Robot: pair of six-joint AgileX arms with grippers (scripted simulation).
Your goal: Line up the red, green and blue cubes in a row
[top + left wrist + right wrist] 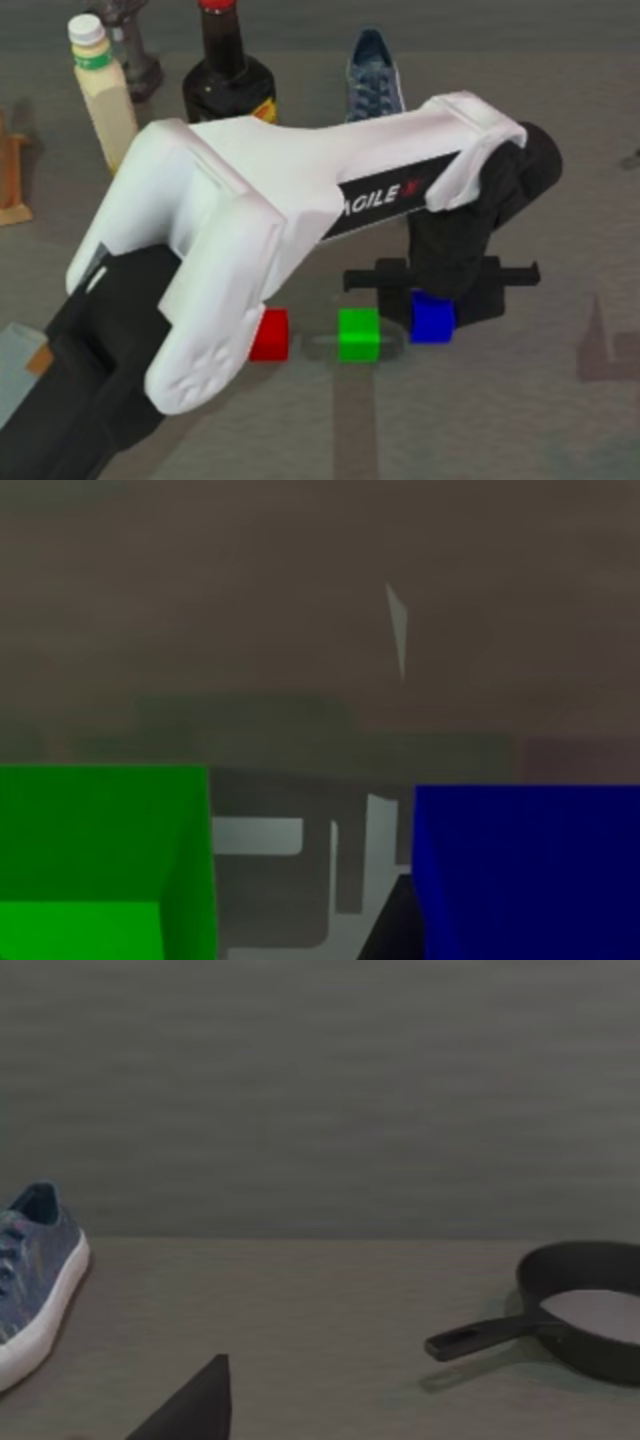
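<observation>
The red cube [270,335], the green cube [358,333] and the blue cube [432,317] sit side by side near the table's middle front, the blue one slightly farther back. My left arm reaches across from the left. Its gripper [440,292] hangs straight over the blue cube and the cube's top shows in front of it. In the left wrist view the green cube [100,860] and the blue cube [530,870] fill the lower corners. One dark finger [392,925] of the left gripper [406,920] lies against the blue cube's side. The right gripper [285,1425] is parked out of the top view.
At the back stand a cream bottle [100,85], a dark sauce bottle [228,75], a grey tool [130,45] and a blue shoe [374,80]. A wooden piece [10,180] sits at the left edge. The right wrist view shows the shoe [35,1280] and a black pan [590,1310].
</observation>
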